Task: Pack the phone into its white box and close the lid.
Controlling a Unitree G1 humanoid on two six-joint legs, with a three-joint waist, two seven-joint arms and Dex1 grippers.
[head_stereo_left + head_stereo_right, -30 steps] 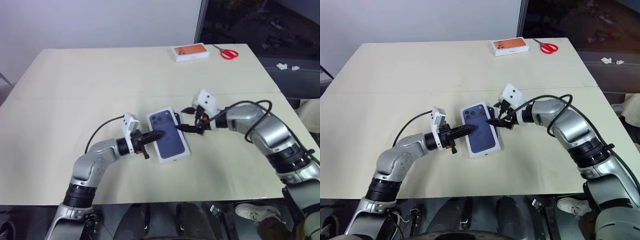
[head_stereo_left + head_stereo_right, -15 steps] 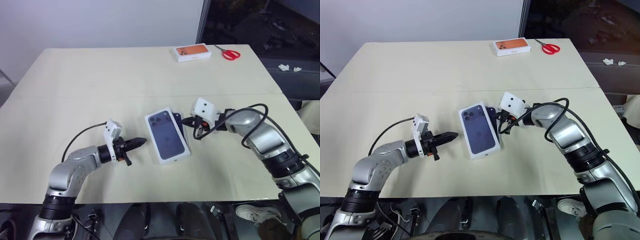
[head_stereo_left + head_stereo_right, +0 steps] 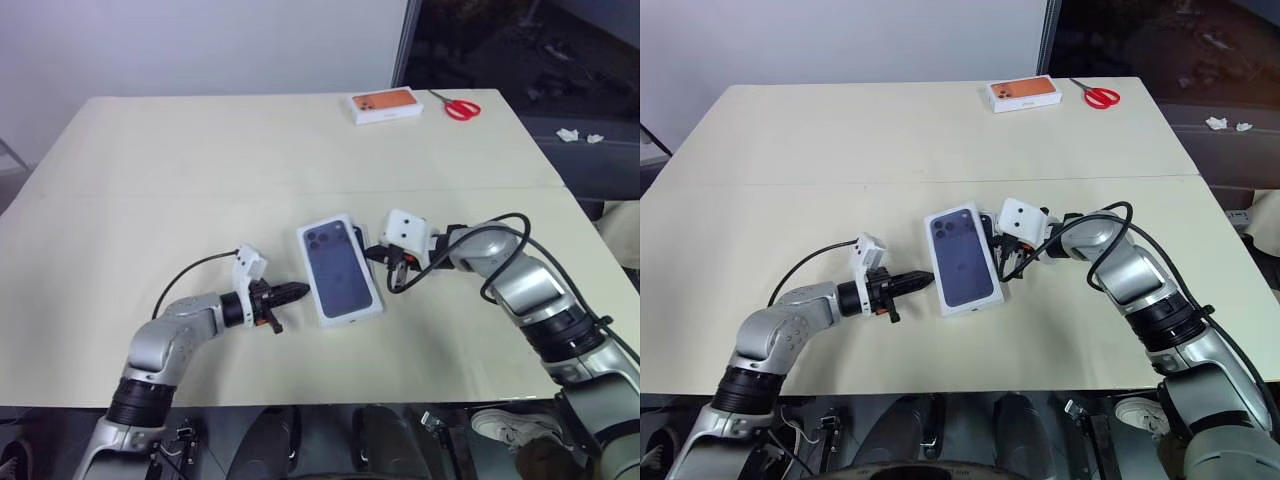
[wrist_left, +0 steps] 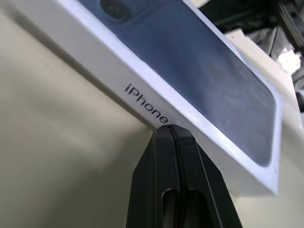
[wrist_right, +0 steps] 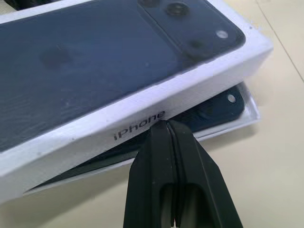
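My left gripper is low over the table. Its two black fingers are pressed tight together and hold nothing. The tip points at the left long side of the lid and sits right by that side, at the printed word there. I cannot tell if it really touches.

The lid is in the middle of the table, with its dark blue phone picture facing up. It lies crooked on top of the white box. The box pokes out from under the lid on the right side. The phone lies inside the box, and I can see its dark blue corner under the lid's edge.

My right gripper is just right of the lid. Its fingers are squeezed together too, with nothing in them. The tip is at the lid's right side.

Far back on the table are a box with an orange phone picture and red scissors.
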